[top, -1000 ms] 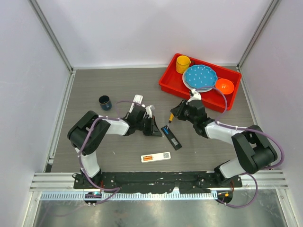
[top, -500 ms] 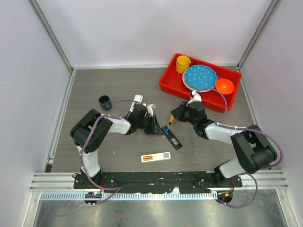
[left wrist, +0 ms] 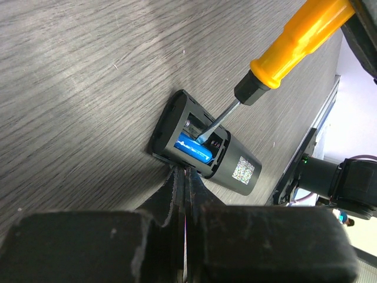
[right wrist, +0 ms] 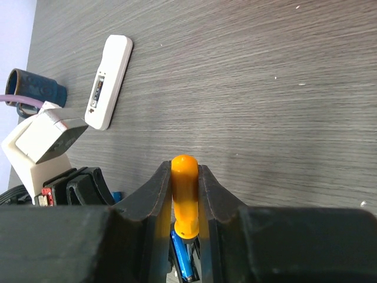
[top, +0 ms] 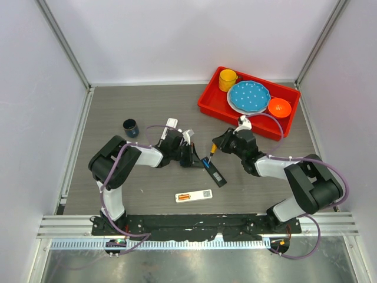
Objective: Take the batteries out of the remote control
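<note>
The black remote control (top: 215, 174) lies open at mid-table with a blue battery (left wrist: 194, 147) in its bay. My right gripper (right wrist: 184, 172) is shut on the orange-handled screwdriver (right wrist: 184, 194). The screwdriver's metal tip (left wrist: 207, 131) rests on the far edge of that battery (right wrist: 185, 259). My left gripper (left wrist: 183, 171) is shut and empty, its tips pressed against the remote's (left wrist: 232, 168) near side. In the top view both grippers meet at the remote's upper end, the left gripper (top: 199, 160) on its left and the right gripper (top: 218, 143) above it.
A white remote (top: 194, 196) with orange cells showing lies nearer the arm bases. Another white remote (right wrist: 110, 79) and a dark blue cup (top: 131, 127) sit to the left. A red tray (top: 207, 108) with a yellow mug, a blue plate and an orange bowl stands at the back right.
My left gripper has slid a little to the right, up against the black remote. The right gripper and screwdriver have barely moved.
</note>
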